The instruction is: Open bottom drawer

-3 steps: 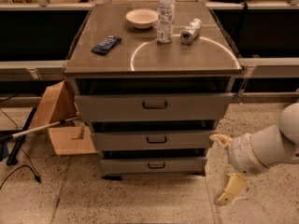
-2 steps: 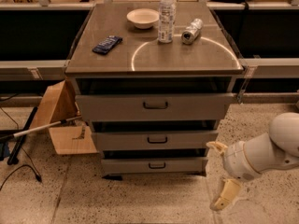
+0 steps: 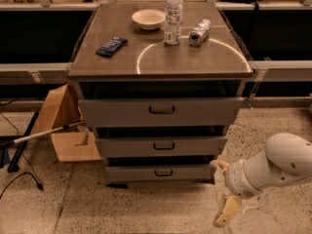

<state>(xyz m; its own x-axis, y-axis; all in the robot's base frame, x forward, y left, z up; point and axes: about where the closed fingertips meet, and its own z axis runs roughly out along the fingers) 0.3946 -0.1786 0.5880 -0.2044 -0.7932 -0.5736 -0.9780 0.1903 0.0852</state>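
Reaching low from the right, my white arm [image 3: 287, 162] holds my cream two-finger gripper [image 3: 222, 191], fingers [image 3: 226, 213] spread, just beside the grey metal bottom drawer [image 3: 158, 172], apparently not touching.

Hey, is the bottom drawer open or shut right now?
Looks shut: the bottom drawer front lines up under the middle drawer. The gripper sits low to its right, fingers open, not touching.

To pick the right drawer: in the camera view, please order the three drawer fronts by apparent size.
1. top drawer
2. middle drawer
3. bottom drawer
The gripper, jaws open, is beside the bottom drawer's right end.
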